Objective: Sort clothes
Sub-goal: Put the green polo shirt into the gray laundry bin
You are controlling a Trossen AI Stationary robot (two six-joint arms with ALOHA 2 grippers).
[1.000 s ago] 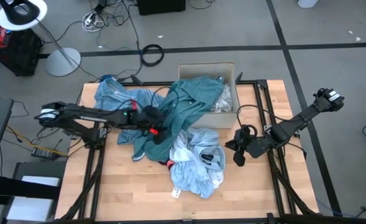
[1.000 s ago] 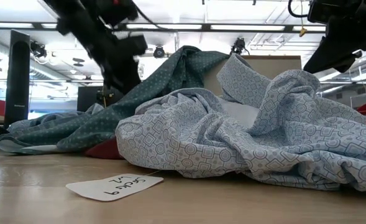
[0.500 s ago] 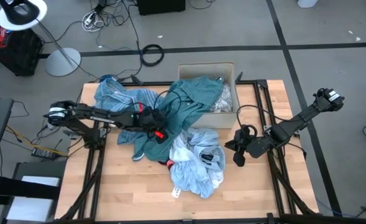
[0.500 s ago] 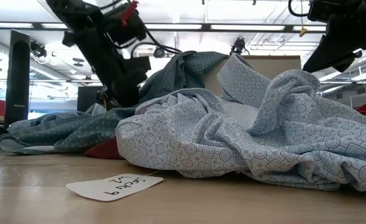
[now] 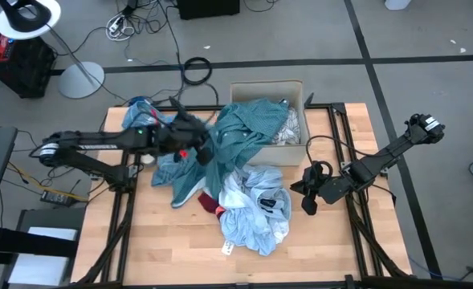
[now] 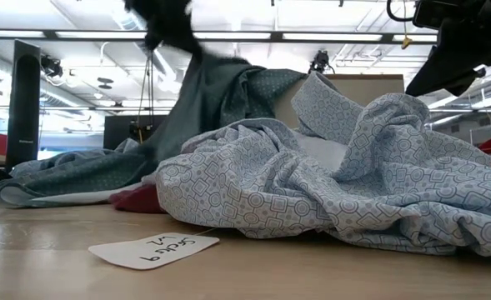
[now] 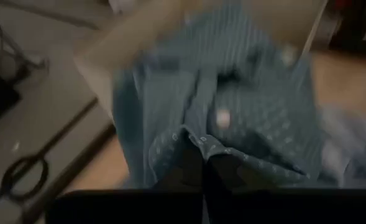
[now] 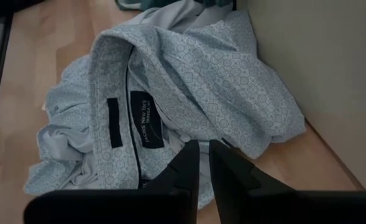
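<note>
The teal shirt (image 5: 240, 132) lies across the heap, its far part draped over the cardboard box's rim (image 5: 267, 85). My left gripper (image 5: 191, 149) is shut on it above the table's left half; it also shows at the low view's top (image 6: 166, 17). In front lies the pale blue patterned shirt (image 5: 256, 209), a dark red piece (image 5: 212, 204) showing at its left edge. A blue striped cloth (image 5: 144, 120) lies at the far left. My right gripper (image 5: 307, 197) hovers right of the pale blue shirt (image 8: 170, 81), its fingers close together with nothing between them. My left gripper pinches a bunched fold of the teal shirt (image 7: 201, 144) between its two fingers, coming from above. The cloth is drawn up into a peak (image 6: 197, 79) below the fingers. The rest of the shirt stays on the heap and over the box.
A white-grey patterned cloth (image 5: 289, 128) lies in the box. A paper tag (image 6: 153, 247) lies on the bare wood near the front edge. Bare tabletop shows at the front left and right (image 5: 140, 241).
My left gripper has shut on the teal shirt, then gone up and slightly toward the table's far side. The held part of the shirt has risen into a peak while its far part stays on the box. The dark red piece underneath now shows more.
</note>
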